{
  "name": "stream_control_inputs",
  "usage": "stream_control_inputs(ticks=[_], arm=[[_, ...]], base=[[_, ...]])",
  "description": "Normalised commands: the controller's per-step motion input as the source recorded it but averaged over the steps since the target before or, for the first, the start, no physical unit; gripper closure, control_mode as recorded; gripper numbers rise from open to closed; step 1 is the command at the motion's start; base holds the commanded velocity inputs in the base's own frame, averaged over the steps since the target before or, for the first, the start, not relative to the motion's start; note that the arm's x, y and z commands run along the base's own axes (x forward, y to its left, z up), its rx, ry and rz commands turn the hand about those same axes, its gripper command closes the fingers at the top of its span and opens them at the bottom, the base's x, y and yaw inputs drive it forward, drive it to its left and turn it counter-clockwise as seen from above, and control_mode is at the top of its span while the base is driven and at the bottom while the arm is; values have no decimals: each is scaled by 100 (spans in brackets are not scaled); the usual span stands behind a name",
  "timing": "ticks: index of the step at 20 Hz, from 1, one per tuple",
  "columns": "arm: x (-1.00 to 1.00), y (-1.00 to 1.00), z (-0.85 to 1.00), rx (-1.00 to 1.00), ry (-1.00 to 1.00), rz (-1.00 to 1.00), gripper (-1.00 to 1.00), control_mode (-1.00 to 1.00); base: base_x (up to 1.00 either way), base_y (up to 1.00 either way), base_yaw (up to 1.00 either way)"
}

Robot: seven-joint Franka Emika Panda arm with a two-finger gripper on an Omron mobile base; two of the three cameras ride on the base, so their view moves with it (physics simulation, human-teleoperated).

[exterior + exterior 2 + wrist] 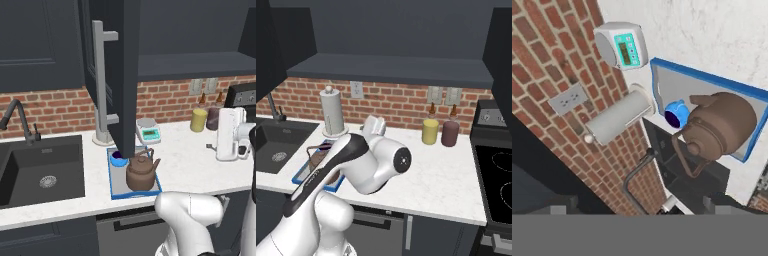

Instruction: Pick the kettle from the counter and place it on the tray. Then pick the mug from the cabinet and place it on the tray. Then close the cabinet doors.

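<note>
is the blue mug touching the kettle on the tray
Cannot tell. In the hand view the mug sits tight against the kettle, overlapping it, with no gap or contact plainly visible.

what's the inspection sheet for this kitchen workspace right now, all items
surface: white speckled counter, dark sink at left
job's things: kettle and blue mug both on the tray; cabinet door open
clutter: scale, paper towel roll, yellow canister, maroon canister
grippers: gripper open, nothing held
cables: nothing seen
surroundings: brick wall, stove at right
</note>
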Motion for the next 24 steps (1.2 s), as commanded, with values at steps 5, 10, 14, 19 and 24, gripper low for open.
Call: stream_control_inputs(ticks=[5, 10, 14, 19, 24], arm=[[16, -23, 41, 0, -6, -14, -100, -100], [4, -31, 47, 0, -10, -1, -100, -100], [0, -39, 40, 0, -17, 0, -100, -100], [0, -50, 30, 0, -15, 0, -100, -100], [-1, -45, -14, -1, -2, -3, -100, -100]], base=[[0, 0, 0], [0, 0, 0], [0, 0, 0], [0, 0, 0], [0, 0, 0]])
